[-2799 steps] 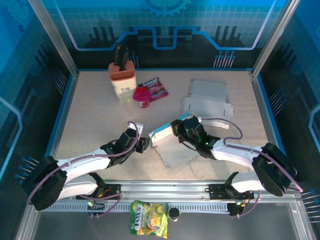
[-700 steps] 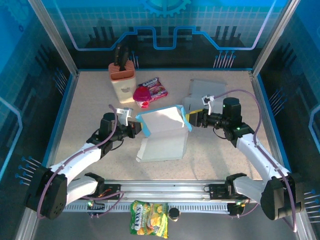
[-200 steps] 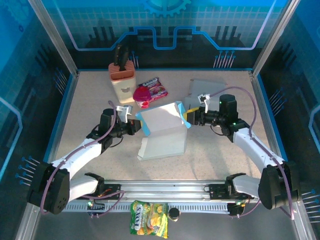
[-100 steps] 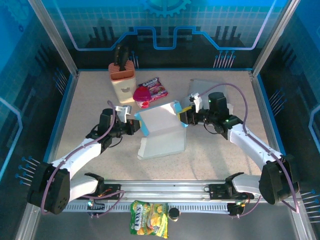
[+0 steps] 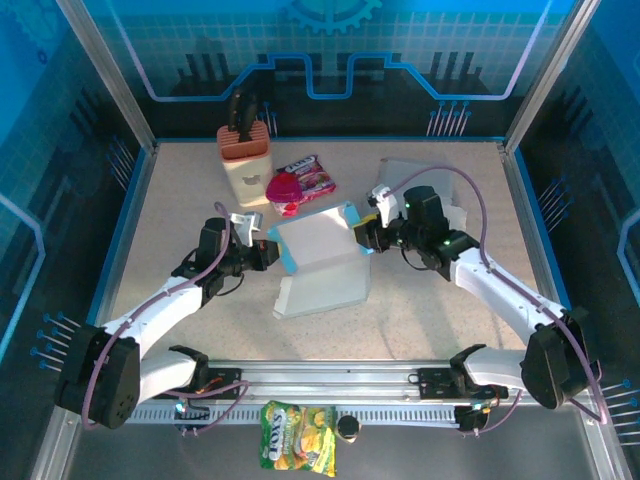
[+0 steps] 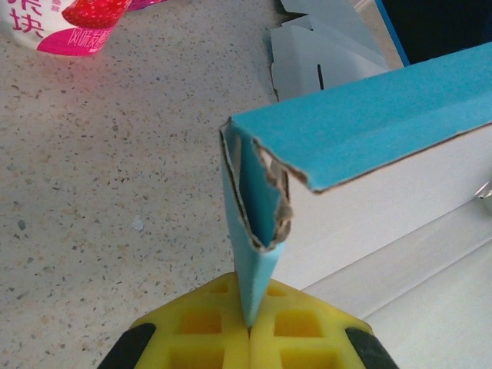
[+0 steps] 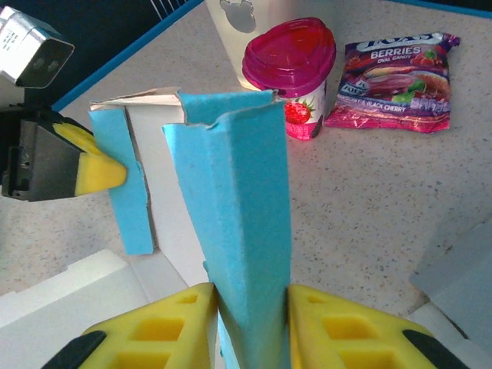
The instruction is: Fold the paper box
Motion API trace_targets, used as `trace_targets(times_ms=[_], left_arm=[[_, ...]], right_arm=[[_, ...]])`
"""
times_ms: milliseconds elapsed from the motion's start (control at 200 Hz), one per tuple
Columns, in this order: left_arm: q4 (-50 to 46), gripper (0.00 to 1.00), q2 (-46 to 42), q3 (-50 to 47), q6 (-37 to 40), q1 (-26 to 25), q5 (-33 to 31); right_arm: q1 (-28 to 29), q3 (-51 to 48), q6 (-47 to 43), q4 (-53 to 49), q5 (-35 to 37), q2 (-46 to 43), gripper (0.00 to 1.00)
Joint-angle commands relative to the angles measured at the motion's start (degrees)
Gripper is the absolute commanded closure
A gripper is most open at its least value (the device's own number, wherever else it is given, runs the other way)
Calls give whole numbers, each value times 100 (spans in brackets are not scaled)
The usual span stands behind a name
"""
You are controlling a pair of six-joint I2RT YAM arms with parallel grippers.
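Speckled tabletop (image 5: 180, 200), L pincer (image 5: 274, 250) clamped on a paper box flap, R pincer (image 5: 365, 232) part open around another, pad bases cropped

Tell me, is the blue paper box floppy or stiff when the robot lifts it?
Probably bendy: the paper box is thin card, and its flap folds where the left fingers pinch it. Likely light too. Its ragged corner suggests it tears easily.

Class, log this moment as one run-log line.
box: half-folded | left hand: shut on its left wall | right hand: part open around its right wall
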Motion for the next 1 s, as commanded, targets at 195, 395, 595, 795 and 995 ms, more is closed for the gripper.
trace_targets(times_ms=[195,395,595,795,995], left_arm=[[-93,100,-176,348,98,-155,-72],[-234,100,-241,423,146,-386,-363],[-271,100,-267,431,160,-556,-580],[-353,100,-319,456,168,-678,-767],[-691,100,-228,712,60,-978,-1410]], right_arm=[[824,266,-223,-288,1639,249,72],[1252,411,-246,-345,2490,494,72],[1473,451,-195,-302,2965,632,75],[1547,495,-47,-313,3307,732,87],[1925,1021,420,-886,4426,1310,100]])
